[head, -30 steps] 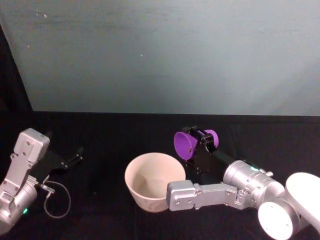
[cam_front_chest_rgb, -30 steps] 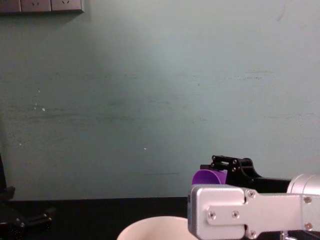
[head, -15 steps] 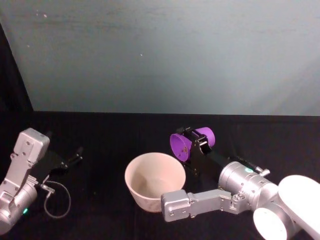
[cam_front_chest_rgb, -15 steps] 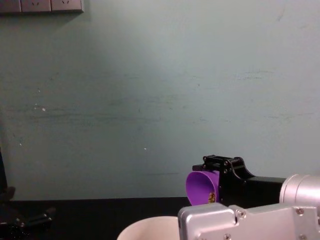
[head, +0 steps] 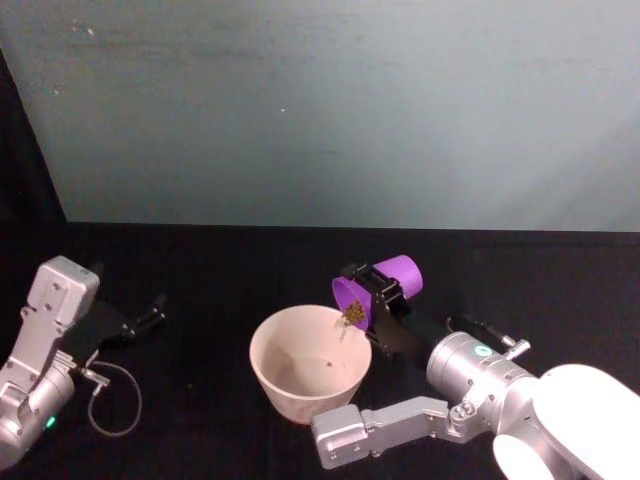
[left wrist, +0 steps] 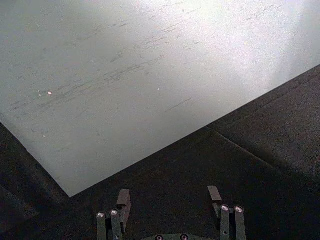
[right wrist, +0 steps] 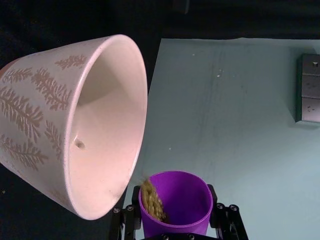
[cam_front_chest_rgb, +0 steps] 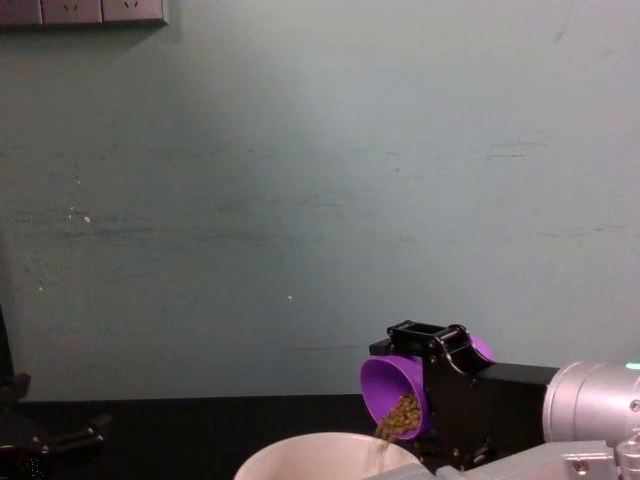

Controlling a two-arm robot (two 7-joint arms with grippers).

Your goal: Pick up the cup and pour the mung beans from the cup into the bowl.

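My right gripper [head: 382, 293] is shut on the purple cup [head: 378, 286] and holds it tipped on its side over the right rim of the bowl [head: 310, 360]. Mung beans [head: 353, 315] gather at the cup's lower lip and spill toward the bowl. From the chest, the tilted cup [cam_front_chest_rgb: 395, 392] has beans [cam_front_chest_rgb: 399, 418] sliding out above the bowl's rim [cam_front_chest_rgb: 320, 458]. Through the right wrist camera the cup [right wrist: 175, 202] sits between the fingers with beans [right wrist: 152, 202] along one side, next to the leaf-patterned bowl [right wrist: 80, 125]. My left gripper [head: 150, 316] rests open at the far left, also visible as the left gripper [left wrist: 169, 201].
Black cloth covers the table [head: 220, 270], and a pale green wall [head: 330, 110] stands behind it. A thin cable loop [head: 115, 400] lies beside the left arm. Wall sockets [cam_front_chest_rgb: 85, 11] are at the upper left.
The right gripper has tilted the cup further and moved it left over the bowl's rim. Beans now reach the cup's lip and begin falling. The left arm has not moved.
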